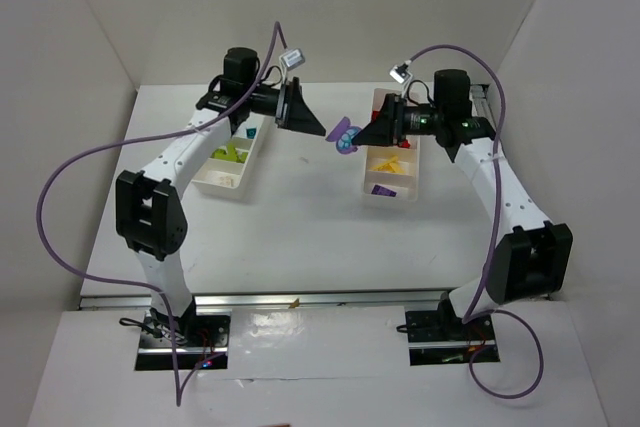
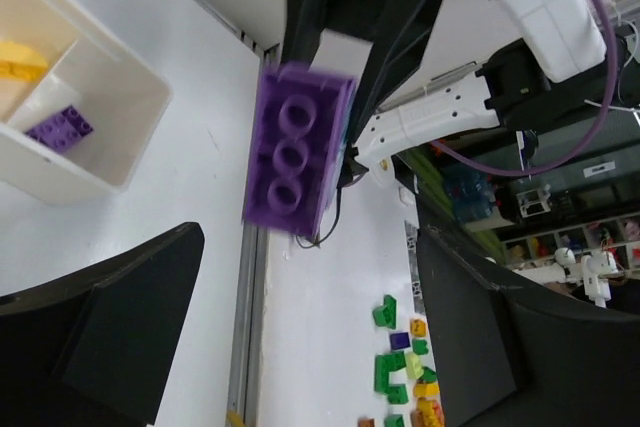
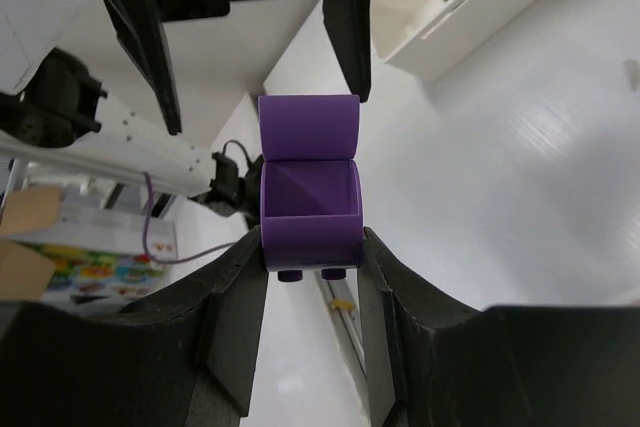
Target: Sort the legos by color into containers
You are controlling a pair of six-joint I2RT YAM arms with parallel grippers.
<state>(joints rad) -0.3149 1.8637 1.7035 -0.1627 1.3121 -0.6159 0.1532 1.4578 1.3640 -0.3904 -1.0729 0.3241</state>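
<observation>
Purple piece point(image 3: 308, 162) pinched by right hand point(image 3: 310, 247) — mid-air over gap between two trays point(image 1: 392, 197); left hand point(image 2: 310, 247) spread wide — just beside.

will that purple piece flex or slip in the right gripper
Probably stiff: the purple piece shows crisp edges in the right gripper. Likely light, since it looks hollow. Its glossy curved top may be slippery.
</observation>
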